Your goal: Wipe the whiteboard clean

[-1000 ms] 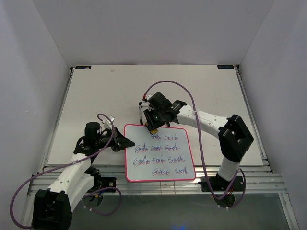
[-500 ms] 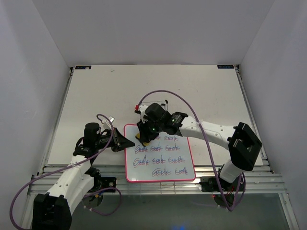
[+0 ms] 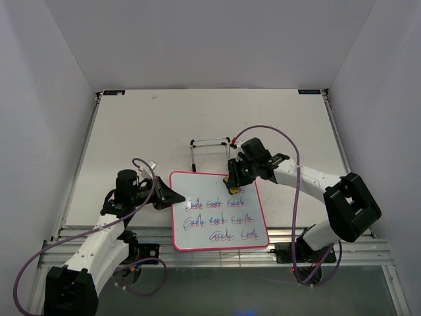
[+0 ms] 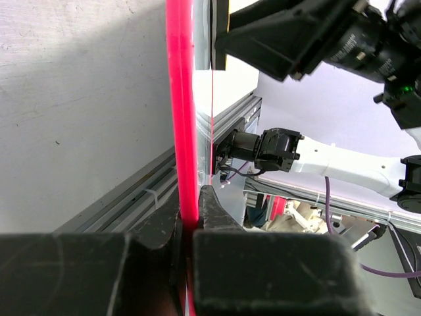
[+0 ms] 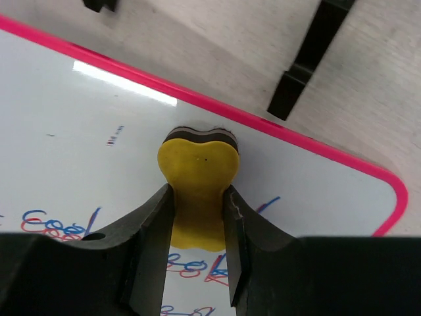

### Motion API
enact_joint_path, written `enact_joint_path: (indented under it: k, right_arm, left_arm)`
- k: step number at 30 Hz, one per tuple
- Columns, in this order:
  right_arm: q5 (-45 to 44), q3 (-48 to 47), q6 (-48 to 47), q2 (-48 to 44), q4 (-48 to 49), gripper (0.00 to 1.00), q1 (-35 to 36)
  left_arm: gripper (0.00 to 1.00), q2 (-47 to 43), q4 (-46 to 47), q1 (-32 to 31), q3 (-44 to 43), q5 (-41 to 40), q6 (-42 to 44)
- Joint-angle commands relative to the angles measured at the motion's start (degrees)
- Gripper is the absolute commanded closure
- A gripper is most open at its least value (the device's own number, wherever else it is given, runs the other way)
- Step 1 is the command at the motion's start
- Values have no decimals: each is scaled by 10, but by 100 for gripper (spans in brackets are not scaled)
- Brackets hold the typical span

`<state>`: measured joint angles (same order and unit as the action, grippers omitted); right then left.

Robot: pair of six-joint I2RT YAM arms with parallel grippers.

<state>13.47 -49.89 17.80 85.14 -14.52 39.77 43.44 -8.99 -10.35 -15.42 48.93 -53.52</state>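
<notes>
The whiteboard is held at a tilt near the table's front, pink-framed, with three rows of blue-red scribbles and a wiped band along its top. My left gripper is shut on the board's left edge; the pink frame runs between its jaws in the left wrist view. My right gripper is shut on a yellow eraser and presses it on the board near the top right corner, just inside the frame.
A silver wire stand sits on the table just behind the board; its black feet show in the right wrist view. Aluminium rails run along the table's front edge.
My right gripper swept the eraser left and then right along the board's top, ending near the top right corner. The top row of scribbles is gone. The left gripper has not moved.
</notes>
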Motion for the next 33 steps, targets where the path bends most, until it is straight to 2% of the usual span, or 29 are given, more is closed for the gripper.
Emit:
enact_joint_path:
  k: [1, 7, 11, 17, 19, 25, 33]
  right_arm:
    - [-21, 10, -25, 3, -47, 68, -11]
    - [-1, -60, -19, 18, -60, 70, 26]
    - [7, -127, -9, 50, -63, 70, 87]
    - [-3, -261, -16, 155, -109, 69, 161]
    - [-4, -275, -18, 167, -112, 70, 167]
    - [-15, -214, -19, 146, -97, 70, 128]
    - [-6, -53, -34, 65, -63, 70, -32]
  left_arm:
    - [100, -13, 36, -1, -8, -37, 35]
    - [100, -14, 35, 0, -1, -46, 37]
    - [100, -21, 24, 0, 0, -65, 33]
    - [100, -19, 15, -1, -2, -77, 33]
    - [100, -17, 11, -1, -5, -79, 39]
    - [100, -20, -18, 1, -15, -89, 59]
    - [100, -25, -8, 0, -6, -92, 47]
